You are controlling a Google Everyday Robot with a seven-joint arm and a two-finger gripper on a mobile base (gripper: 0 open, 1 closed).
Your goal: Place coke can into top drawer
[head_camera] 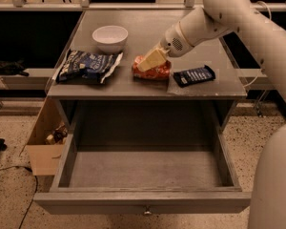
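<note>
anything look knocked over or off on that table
The coke can looks tipped on its side rather than upright, near the front middle of the tabletop, with the pincer right over it. The top drawer below stands pulled out. Nothing looks spilled.

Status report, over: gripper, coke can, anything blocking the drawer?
Gripper at the coke can, lying on the tabletop. Top drawer open, nothing visible inside. Nothing in the way.

We see a lab-like room: speckled floor (9, 190), cardboard box (42, 157), loose cable (27, 205). Our gripper (151, 60) is at the coke can (160, 73).
</note>
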